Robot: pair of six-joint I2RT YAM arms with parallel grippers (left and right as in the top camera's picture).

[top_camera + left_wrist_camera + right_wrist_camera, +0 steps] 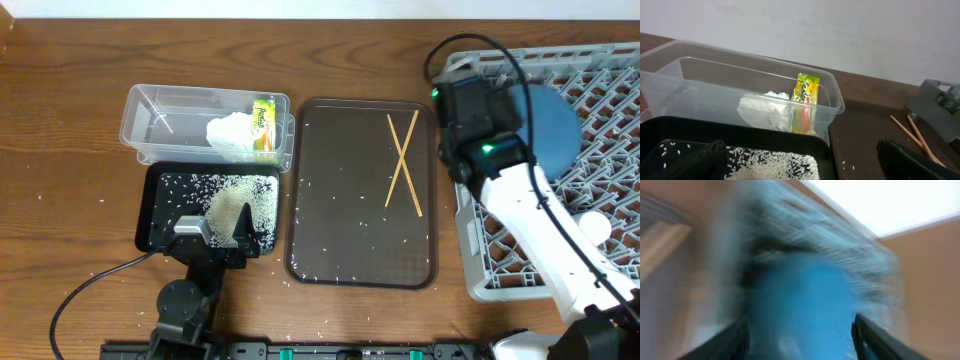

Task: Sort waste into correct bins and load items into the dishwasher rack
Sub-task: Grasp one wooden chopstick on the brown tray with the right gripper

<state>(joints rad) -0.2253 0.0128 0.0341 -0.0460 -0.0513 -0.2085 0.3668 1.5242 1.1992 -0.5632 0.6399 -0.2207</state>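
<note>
Bowl: the round blue bowl (548,128) is in the grey rack (600,75), towards its far left corner. You see its right part; the rest is hidden under your right arm.
Bowl look: plain blue with no marks that show. In the right wrist view it is only a blue smear.
Right pincer (800,335): released. Its two fingers stand well apart at the bottom of the wrist view, with the bowl beyond the gap. The blur hides whether either finger touches the bowl.
Room at the rack: the rack's left wall runs just beside the right edge of the brown tray (330,200). Your arm crosses the rack's near left part. A white dish (595,228), cup or bowl you cannot tell, sits in the rack near the arm.
Brown tray: the chopsticks (403,160) lie crossed on its right half. Its left half carries only stray grains.
Tub: the clear tub (150,130) is at the far left. The tissue (230,132) and the wrapper (264,122) are at its right end, and the wrapper stands upright against the end wall.
Black tray (155,215): it lies against the tub's near side, with rice (235,200) heaped and spread in it.
Left pincer (215,232): released, with fingers wide apart and nothing between them, over the black tray's near edge.
Surface (60,200): dark brown wood, with loose grains scattered around both trays. A black cable runs along the near left.
Room: a pale wall rises behind the surface.
</note>
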